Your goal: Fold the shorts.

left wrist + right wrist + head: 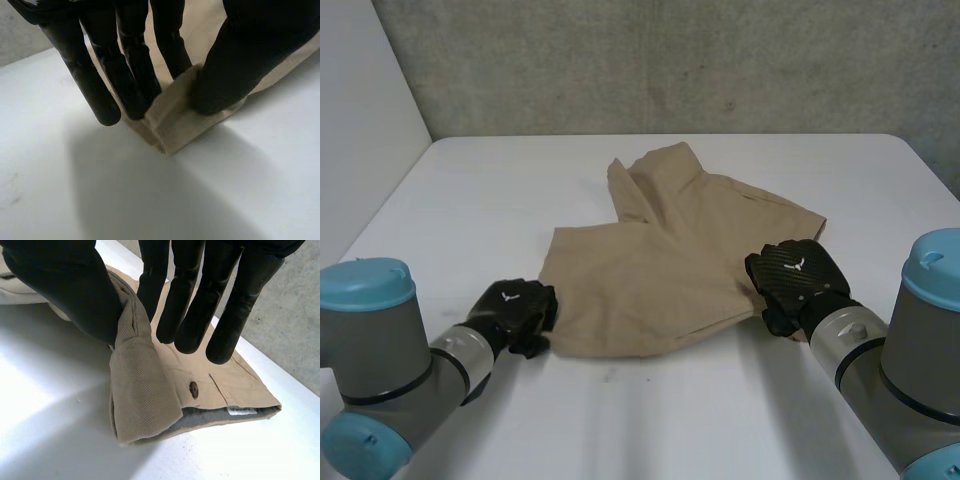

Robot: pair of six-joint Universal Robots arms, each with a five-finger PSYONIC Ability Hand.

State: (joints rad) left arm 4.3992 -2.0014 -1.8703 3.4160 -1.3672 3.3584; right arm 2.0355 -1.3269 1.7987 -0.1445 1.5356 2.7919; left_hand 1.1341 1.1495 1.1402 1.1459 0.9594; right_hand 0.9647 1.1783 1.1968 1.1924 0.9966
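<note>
1. Fingers (135, 75) and thumb of the left hand (515, 310) pinch a near corner of the shorts (650, 270).
2. Right hand (795, 275) clamps the waistband edge.
3. Shorts lie mid-table (500, 190), legs spread apart; the folding is still to come.

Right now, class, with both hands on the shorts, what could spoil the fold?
1. The left hand pinches only a small corner of the shorts; it may slip out when lifted.
2. The right hand grips a bunched waistband corner, so the edges may land crooked.
</note>
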